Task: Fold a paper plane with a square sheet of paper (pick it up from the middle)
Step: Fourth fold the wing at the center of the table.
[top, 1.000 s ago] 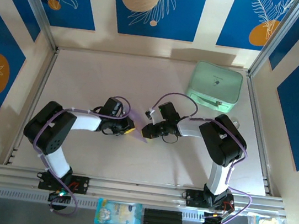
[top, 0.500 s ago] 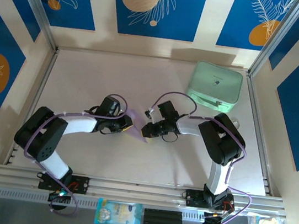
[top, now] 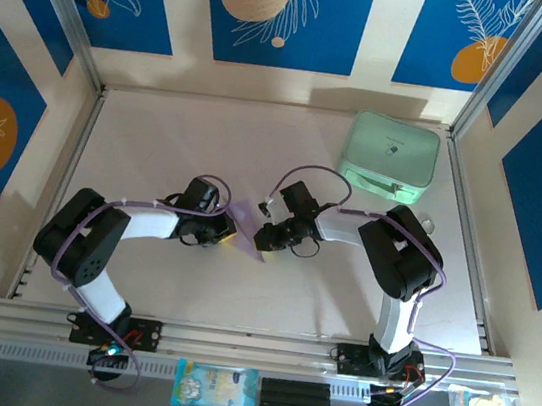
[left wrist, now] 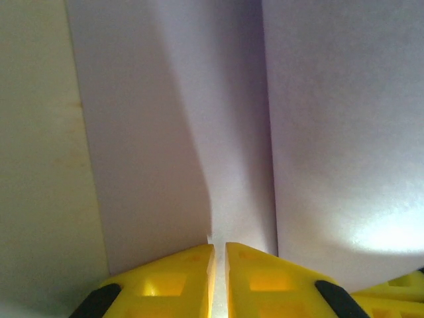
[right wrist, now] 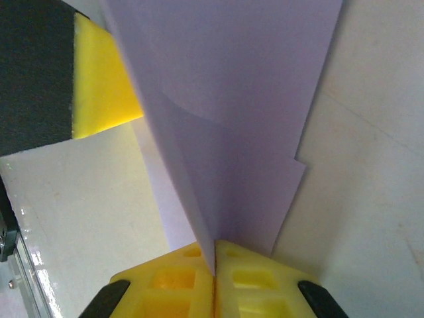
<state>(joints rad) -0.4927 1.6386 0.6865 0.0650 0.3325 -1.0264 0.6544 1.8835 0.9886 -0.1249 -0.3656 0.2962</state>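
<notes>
I see my left tool, slightly open, at the creased lilac sheet of paper from 9 o'clock, my right tool pinching it from 3 o'clock.

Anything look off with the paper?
The sheet of paper, pinched by the right gripper: its folded layers sit misaligned, leaving a stepped edge in the right wrist view. No tear visible.
</notes>
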